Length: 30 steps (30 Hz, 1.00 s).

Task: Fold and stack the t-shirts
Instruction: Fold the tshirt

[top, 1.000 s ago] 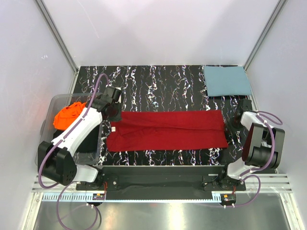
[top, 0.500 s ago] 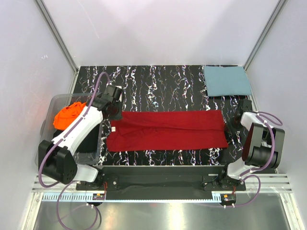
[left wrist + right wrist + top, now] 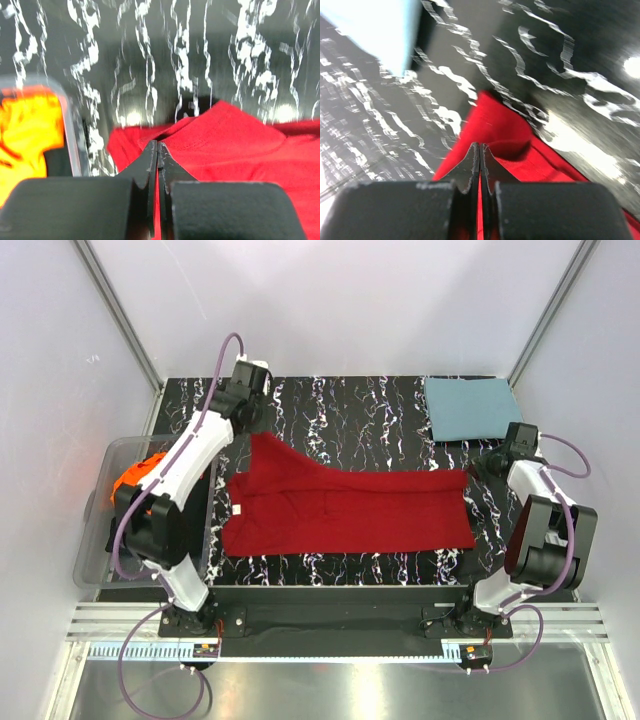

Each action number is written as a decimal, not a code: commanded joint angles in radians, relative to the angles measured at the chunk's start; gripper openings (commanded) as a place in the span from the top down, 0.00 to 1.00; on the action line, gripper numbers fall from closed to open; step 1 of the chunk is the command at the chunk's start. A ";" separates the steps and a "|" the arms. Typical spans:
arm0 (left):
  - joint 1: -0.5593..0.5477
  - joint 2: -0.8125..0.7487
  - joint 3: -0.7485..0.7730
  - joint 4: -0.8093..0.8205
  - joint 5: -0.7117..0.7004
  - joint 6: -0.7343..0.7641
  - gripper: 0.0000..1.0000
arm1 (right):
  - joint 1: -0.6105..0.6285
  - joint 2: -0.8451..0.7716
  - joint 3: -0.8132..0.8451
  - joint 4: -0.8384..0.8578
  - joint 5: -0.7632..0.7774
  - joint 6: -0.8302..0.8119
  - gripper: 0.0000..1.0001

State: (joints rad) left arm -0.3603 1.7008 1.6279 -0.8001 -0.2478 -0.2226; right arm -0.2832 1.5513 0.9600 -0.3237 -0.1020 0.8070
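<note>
Rising rearward since before, left hand (image 3: 158, 149) pinching red t-shirt (image 3: 350, 510) corner

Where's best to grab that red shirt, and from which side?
At its far corners, coming from each short end. The red t-shirt lies mostly flat as a long strip, so only its thin edges and corners can be pinched.

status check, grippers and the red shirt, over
Left gripper shut on red t-shirt, far left corner lifted. Right gripper shut on its far right corner. Teal t-shirt folded, far right, apart. Orange t-shirt in bin, left.
</note>
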 commanded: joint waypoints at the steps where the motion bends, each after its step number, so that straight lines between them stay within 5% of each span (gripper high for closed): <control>1: 0.040 0.054 0.122 0.050 -0.022 0.055 1.00 | 0.003 0.053 0.065 0.130 -0.100 -0.038 1.00; 16: 0.103 0.180 0.220 0.283 0.094 0.212 1.00 | 0.004 0.236 0.227 0.288 -0.231 -0.069 1.00; 30: 0.103 0.183 0.204 0.326 0.097 0.267 1.00 | 0.004 0.316 0.332 0.370 -0.338 -0.207 1.00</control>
State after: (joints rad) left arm -0.2600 1.9068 1.8248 -0.5499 -0.1627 0.0223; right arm -0.2825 1.8488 1.2411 -0.0154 -0.3878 0.6628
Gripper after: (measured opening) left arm 0.008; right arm 0.011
